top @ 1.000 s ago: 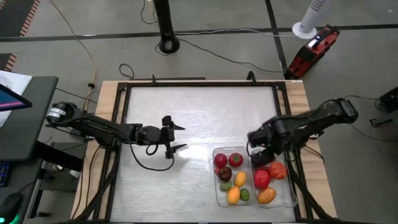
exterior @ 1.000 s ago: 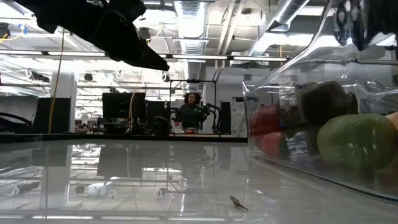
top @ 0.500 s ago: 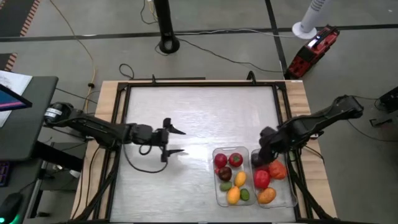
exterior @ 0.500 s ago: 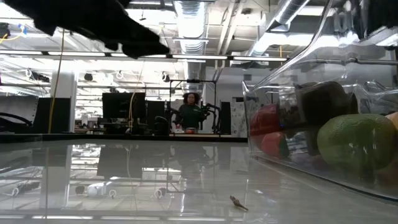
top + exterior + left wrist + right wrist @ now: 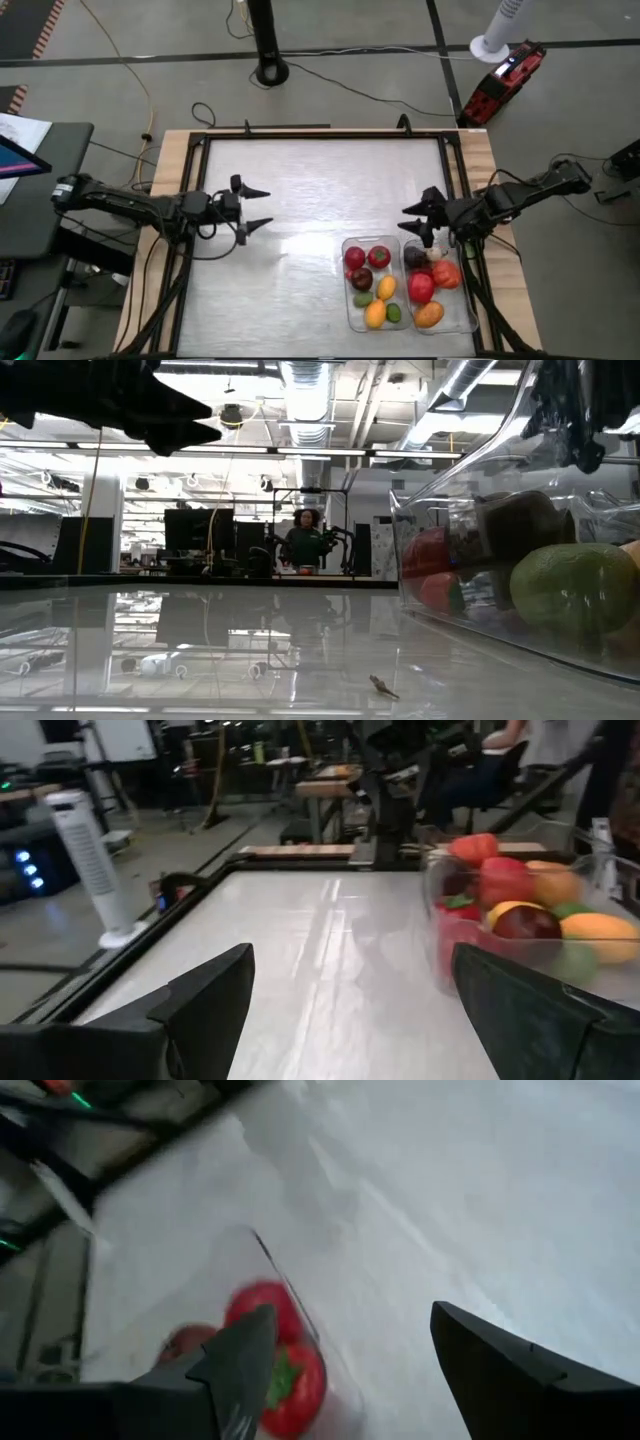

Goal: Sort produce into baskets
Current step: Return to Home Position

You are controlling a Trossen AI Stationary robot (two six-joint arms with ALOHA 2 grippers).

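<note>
Two clear plastic bins stand side by side at the table's near right, the left bin [image 5: 347,300] and the right bin [image 5: 467,312]. Both hold produce: red tomatoes [image 5: 379,256], a yellow piece [image 5: 386,288] and a green piece [image 5: 394,313] in the left one, and a dark purple piece [image 5: 414,257], a white piece [image 5: 435,253] and a red piece [image 5: 421,288] in the right one. My left gripper [image 5: 268,208] is open and empty over the bare table at the left. My right gripper [image 5: 404,221] is open and empty just beyond the bins' far edge. The bins also show in the left wrist view [image 5: 600,880].
The white tabletop [image 5: 320,180] lies bare between the two grippers and toward the far edge. A dark frame [image 5: 200,180] runs around the table. In the low view the bin wall [image 5: 440,520] fills the right side. A person [image 5: 305,540] sits in the room far beyond the table.
My left gripper has drawn back toward the table's left edge, still open. My right gripper has moved from above the right bin toward the table's far edge, and the dark purple and white pieces now show in that bin's far end.
</note>
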